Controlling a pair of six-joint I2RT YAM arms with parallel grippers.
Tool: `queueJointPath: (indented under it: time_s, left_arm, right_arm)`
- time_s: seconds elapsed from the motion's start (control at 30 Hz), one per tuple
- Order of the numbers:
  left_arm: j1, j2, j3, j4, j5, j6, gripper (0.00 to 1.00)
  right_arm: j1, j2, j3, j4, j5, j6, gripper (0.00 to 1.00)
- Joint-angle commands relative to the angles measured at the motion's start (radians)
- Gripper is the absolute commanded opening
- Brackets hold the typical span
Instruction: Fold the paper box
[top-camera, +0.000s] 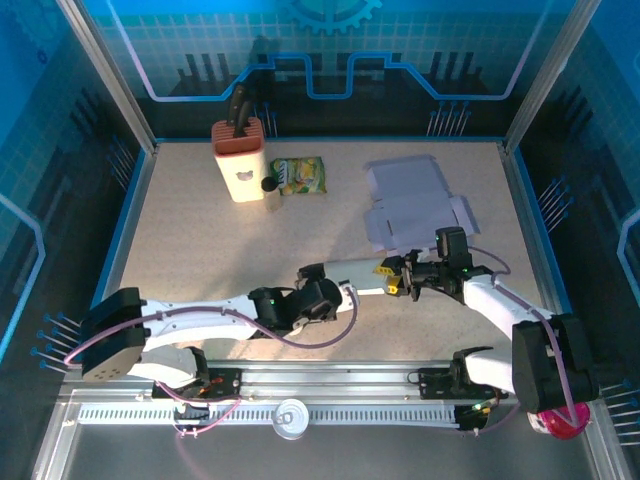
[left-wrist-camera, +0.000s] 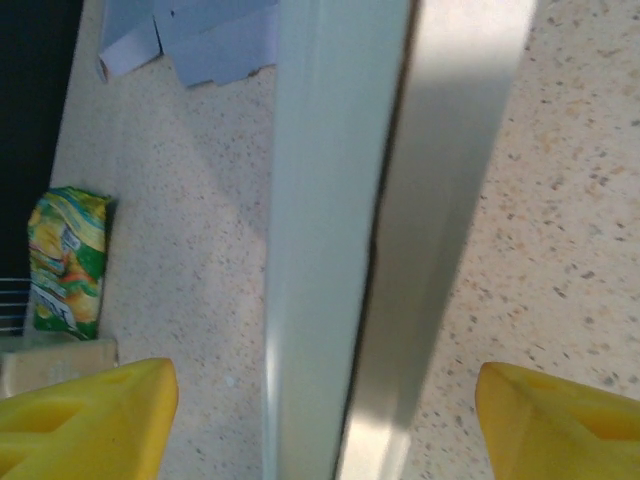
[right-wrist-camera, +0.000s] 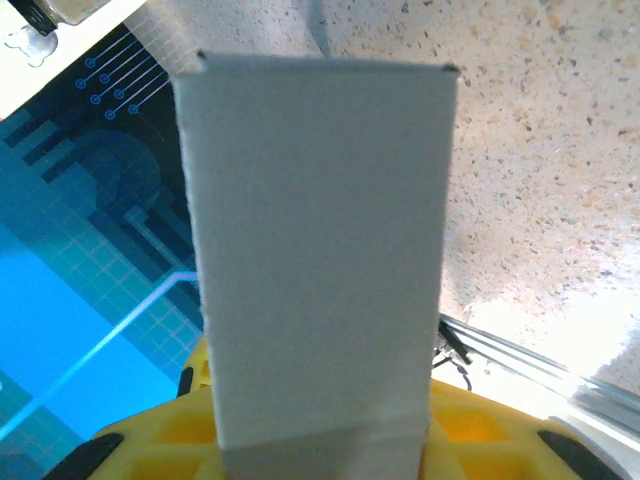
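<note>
Lengthwise, the paper box (top-camera: 358, 272) runs left-right, clamped by right end effector (top-camera: 403, 278).

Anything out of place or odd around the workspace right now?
One thing: a round silver tin can sits on the grey metal ledge by the arm bases, off the speckled tabletop where the other items are.

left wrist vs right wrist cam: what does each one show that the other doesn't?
Left wrist: a snack bag, a flat cardboard sheet, and the left tool open, its yellow fingers clear of the paper box on both sides.
Right wrist: the right tool gripping the end of the paper box, plus the blue wall panel and the metal rail.
Both: the paper box and the speckled tabletop.
</note>
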Motion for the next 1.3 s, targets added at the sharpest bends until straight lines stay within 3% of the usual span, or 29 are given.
queueJointPath:
  time_s: [0.0,0.07,0.27,0.4,0.5,0.7,0.77,0.97,1.03,1.2,1.27]
  left_arm:
    - [0.002,0.019,0.006,0.112,-0.058,0.079,0.81]
    - [0.013,0.021,0.015,0.119,-0.034,0.083,0.78]
    - [0.029,0.033,0.070,-0.008,0.077,0.058,0.45]
    - [0.030,0.028,0.093,-0.078,0.100,0.036,0.42]
    - [0.034,0.007,0.121,-0.152,0.145,-0.002,0.39]
    - [0.066,-0.011,0.218,-0.394,0.307,-0.130,0.34]
    - [0.077,-0.010,0.219,-0.411,0.363,-0.149,0.30]
    - [0.095,0.051,0.253,-0.421,0.388,-0.139,0.14]
    - [0.095,0.056,0.257,-0.420,0.391,-0.132,0.13]
    - [0.107,0.050,0.271,-0.439,0.409,-0.131,0.14]
    - [0.111,0.054,0.268,-0.439,0.411,-0.127,0.12]
  right_arm:
    - [-0.010,-0.016,-0.021,0.044,-0.052,0.059,0.17]
    - [-0.009,-0.027,-0.027,0.041,-0.055,0.066,0.17]
    - [-0.010,-0.025,-0.046,0.110,-0.060,0.121,0.23]
    - [-0.018,-0.002,-0.046,0.172,-0.071,0.149,0.34]
    - [-0.041,-0.015,-0.026,0.148,-0.076,0.117,0.49]
    - [-0.104,-0.164,0.096,-0.219,0.013,-0.158,0.72]
    - [-0.101,-0.190,0.093,-0.239,0.051,-0.165,0.71]
    - [-0.014,-0.089,-0.016,0.052,0.042,0.020,0.61]
    - [-0.006,-0.087,-0.041,0.097,0.047,0.068,0.60]
    - [-0.056,-0.204,0.018,-0.122,0.134,-0.045,0.64]
    - [-0.055,-0.195,0.027,-0.127,0.133,-0.051,0.65]
